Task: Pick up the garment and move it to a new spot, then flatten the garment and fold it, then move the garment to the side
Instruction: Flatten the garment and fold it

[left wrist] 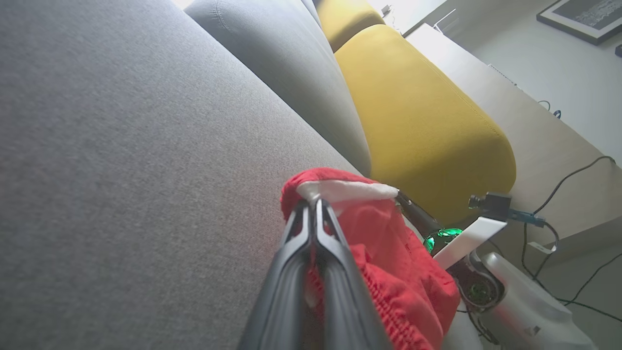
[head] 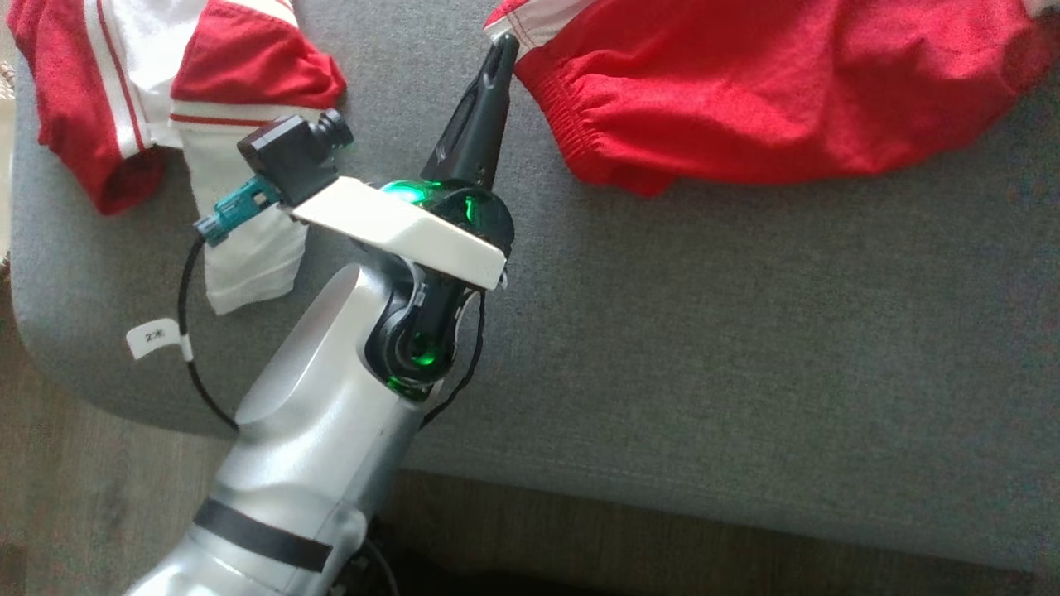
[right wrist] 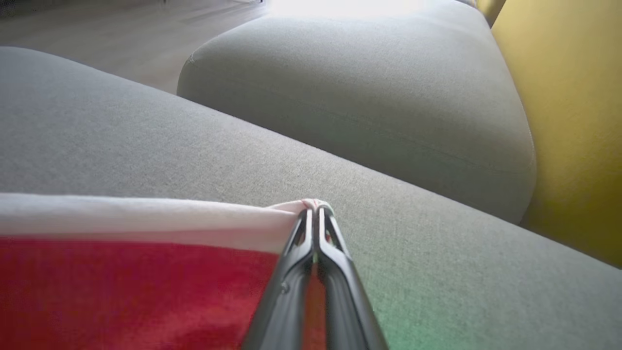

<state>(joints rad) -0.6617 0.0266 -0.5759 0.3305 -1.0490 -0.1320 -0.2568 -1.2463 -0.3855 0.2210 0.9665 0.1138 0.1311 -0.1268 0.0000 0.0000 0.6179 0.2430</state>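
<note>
Left gripper (head: 503, 41): my two dark fingers are pressed flat together, clenched on a white-trimmed corner of the garment (head: 770, 91).
Right gripper (right wrist: 316, 210): my fingers here are pinched tight as well, grasping the garment by a fold of its white band (right wrist: 146, 218) at their very tips.
Garment: red cloth with a white band and a gathered elastic edge. It spreads over the grey cushion (head: 704, 331) to the right of my left fingertips, with the elastic edge just beside them. I cannot tell whether the held edge is lifted clear of the cushion.
White band: in the right wrist view it runs off to the left of my right fingertips, with red cloth below it.
Between my grippers: in the left wrist view the right gripper's tip meets the far end of the band that my left fingers bite, and red cloth bunches under both.
Second cloth (head: 166, 91): a crumpled red-and-white piece on the same cushion, well to the left of my left fingers and apart from the garment.
Left forearm (head: 323, 430): pale, crossing the cushion's front edge above the wooden floor (head: 83, 497).
Beyond my fingertips: another grey cushion (right wrist: 364, 97) and a yellow cushion (left wrist: 427, 121).
</note>
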